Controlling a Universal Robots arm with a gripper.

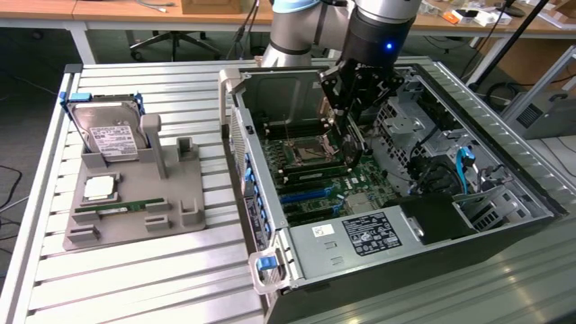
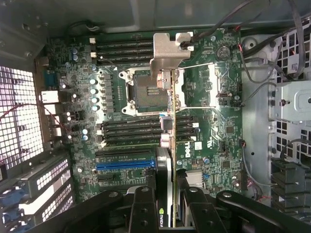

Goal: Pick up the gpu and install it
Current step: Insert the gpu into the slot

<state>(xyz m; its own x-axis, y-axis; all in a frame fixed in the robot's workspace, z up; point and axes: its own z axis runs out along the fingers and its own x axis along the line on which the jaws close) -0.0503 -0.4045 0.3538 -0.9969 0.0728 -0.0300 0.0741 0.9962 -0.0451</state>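
While the gripper (image 1: 347, 111) hangs inside the open computer case (image 1: 504, 202), its fingers clench the gpu (image 2: 165, 170) edge-on above the motherboard (image 2: 214, 145). The card's silvery bracket (image 2: 167, 51) lies over the processor socket (image 2: 143, 90); the hard drive (image 1: 108, 131) stands at the exterior view's left.

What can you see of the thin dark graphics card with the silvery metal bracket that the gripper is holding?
The thin dark graphics card appears edge-on in the wrist view, clamped by the black gripper. Its bent silvery metal bracket sticks out at the far end, and a small green logo shows on its side near the grip. It hangs inside the open computer case, above the green motherboard, and looks seated in no slot.
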